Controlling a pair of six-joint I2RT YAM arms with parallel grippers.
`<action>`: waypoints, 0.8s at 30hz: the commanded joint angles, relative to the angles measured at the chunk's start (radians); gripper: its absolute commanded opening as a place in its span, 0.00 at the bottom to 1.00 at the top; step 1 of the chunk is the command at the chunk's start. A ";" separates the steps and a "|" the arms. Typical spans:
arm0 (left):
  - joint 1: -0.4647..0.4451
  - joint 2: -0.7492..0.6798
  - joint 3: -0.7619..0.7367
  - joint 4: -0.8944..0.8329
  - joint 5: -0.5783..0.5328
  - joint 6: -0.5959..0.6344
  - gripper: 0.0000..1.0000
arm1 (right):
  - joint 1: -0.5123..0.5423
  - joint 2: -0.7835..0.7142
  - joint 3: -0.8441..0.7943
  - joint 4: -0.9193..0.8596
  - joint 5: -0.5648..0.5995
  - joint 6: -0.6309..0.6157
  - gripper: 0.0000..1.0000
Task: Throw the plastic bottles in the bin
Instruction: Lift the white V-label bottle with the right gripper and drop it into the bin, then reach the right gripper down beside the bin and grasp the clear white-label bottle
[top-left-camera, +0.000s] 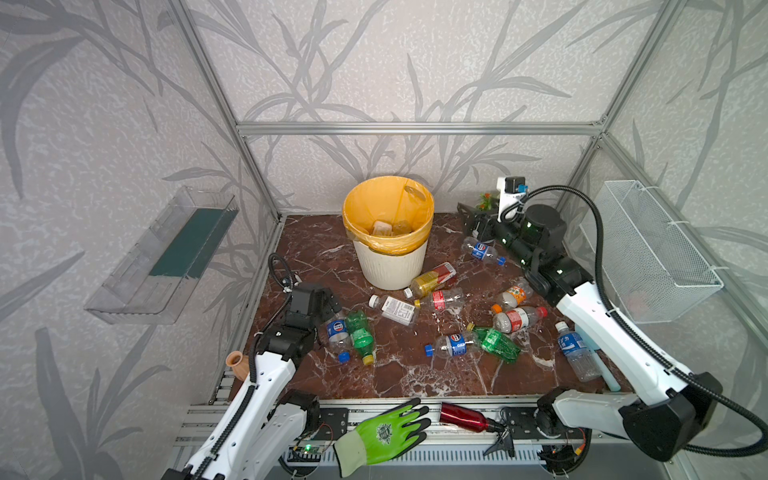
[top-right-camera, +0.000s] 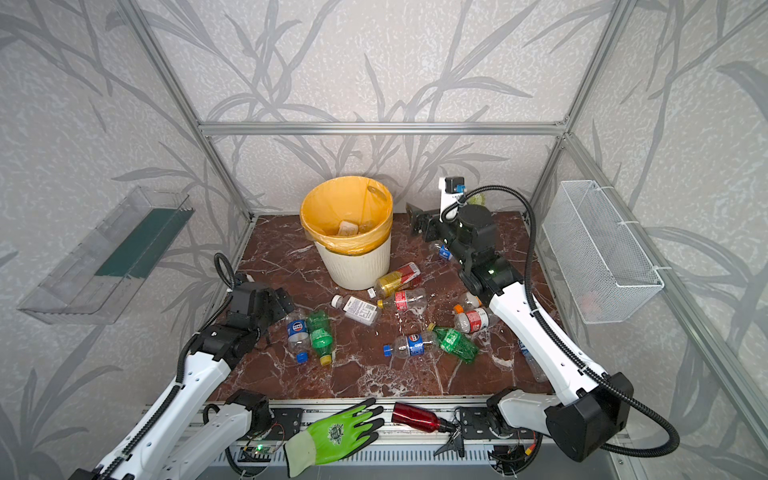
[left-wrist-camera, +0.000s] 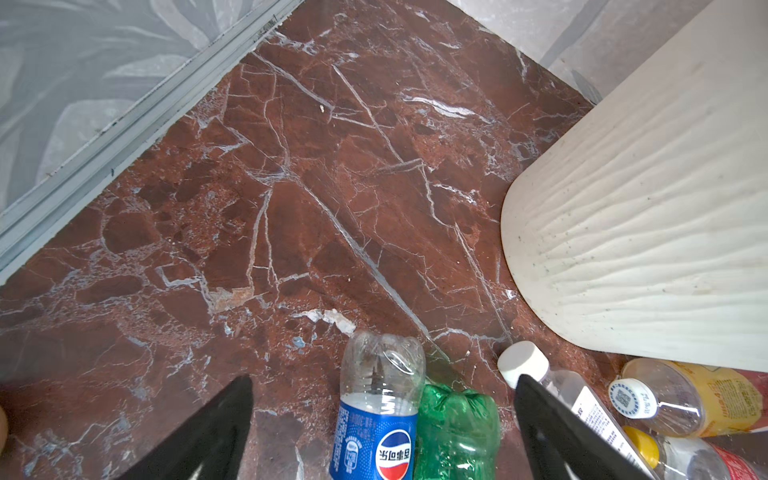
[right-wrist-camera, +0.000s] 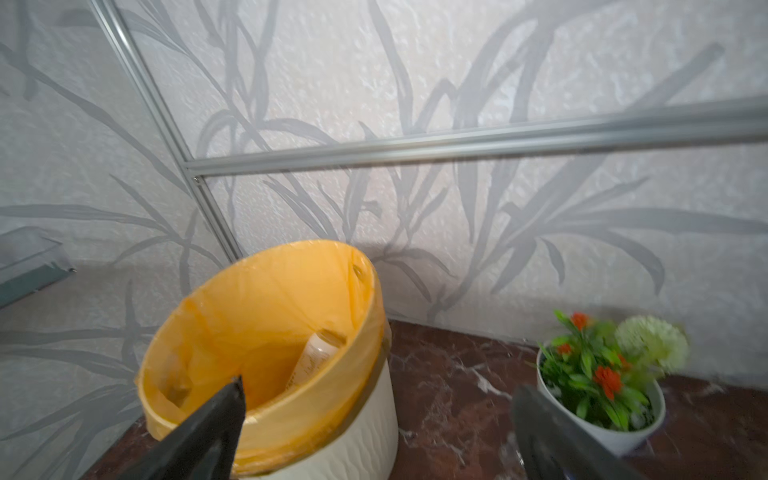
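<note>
Both pincers wide apart & empty, left gripper (top-left-camera: 332, 305) lower left near Pepsi bottle (top-left-camera: 337, 332), right gripper (top-left-camera: 467, 218) upper right by bin (top-left-camera: 390, 266); bottle prob light, thin, slick, so pinch mid-label.

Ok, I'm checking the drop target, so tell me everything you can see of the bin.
The bin is a round, cream-white, ribbed plastic wastebasket standing upright at the back of the marble table. A yellow-orange bag liner folds over its rim. A few bottles lie inside; a yellow-and-red bottle lies at its base.
</note>
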 joint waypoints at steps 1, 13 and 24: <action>0.000 -0.022 0.002 -0.022 0.023 -0.002 0.97 | -0.057 -0.067 -0.170 -0.029 0.033 0.111 0.99; -0.085 -0.009 -0.002 0.043 0.001 0.012 0.92 | -0.186 -0.169 -0.494 -0.145 -0.040 0.270 0.99; -0.172 0.030 -0.016 0.082 -0.067 -0.022 0.95 | -0.107 -0.049 -0.458 -0.067 -0.205 0.214 0.94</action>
